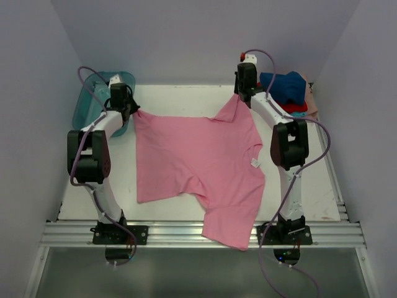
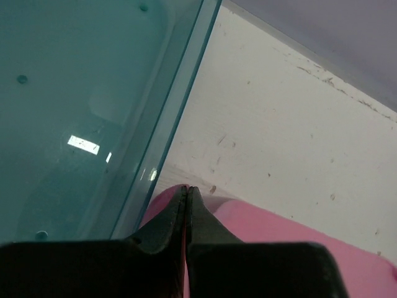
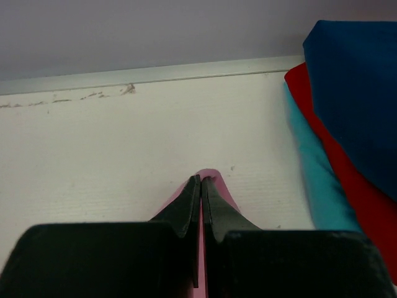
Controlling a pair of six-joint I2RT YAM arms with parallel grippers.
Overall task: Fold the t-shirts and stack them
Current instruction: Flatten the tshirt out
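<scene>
Spreading of pink t-shirt (image 1: 198, 155) in hand; left gripper (image 1: 133, 112) at ten o'clock, right gripper (image 1: 238, 97) at one, both clamped on its far edge; next, likely laying it flat.

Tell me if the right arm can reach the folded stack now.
Probably yes: the stack lies close beside the right tool, nothing between. But that tool is shut on the pink t-shirt and must release first.

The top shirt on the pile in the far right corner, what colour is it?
The top shirt is dark navy blue, clearest in the right wrist view.
</scene>
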